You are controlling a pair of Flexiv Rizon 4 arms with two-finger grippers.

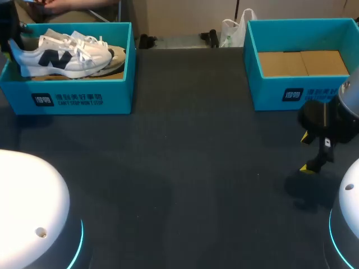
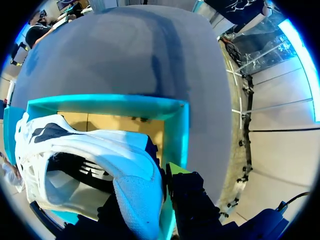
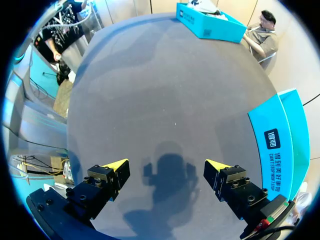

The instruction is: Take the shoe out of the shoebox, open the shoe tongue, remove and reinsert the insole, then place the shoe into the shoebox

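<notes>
Left wrist view, entry one: my left gripper (image 2: 147, 189), clenched on the heel of the shoe (image 2: 90, 150).
- One finger, with its yellow tip (image 2: 175, 170) showing, lies against the outer side of the heel, just inside the end wall of the shoebox (image 2: 183, 131).
- The other, dark finger presses from the opposite side; its tip is hidden behind the white heel fabric.
- The shoe is white with a dark side mark. Its laces are ahead of my fingers and its toe points away from the gripper.
- The body of the shoe sits inside the teal box, above the brown cardboard floor (image 2: 120, 124).
- I cannot tell whether the sole is resting on that floor.

Head view, same item: the shoe (image 1: 61, 56) is side-on inside the shoebox (image 1: 73, 98). The heel is at the end where my left arm comes in.

Right wrist view, entry two: my right gripper (image 3: 166, 167), released.
- The yellow-tipped fingers are spread wide with nothing between them.
- It hangs over the dark table (image 3: 165, 90), with its shadow directly under it.
- A second shoebox (image 3: 280, 135) stands just beside one finger and apart from it.
- The box holding the shoe (image 3: 207, 25) is far ahead, well apart.

Head view, same item: the right gripper (image 1: 305, 152) is near the front wall of the second shoebox (image 1: 280, 95). Only brown cardboard shows inside that box.
</notes>
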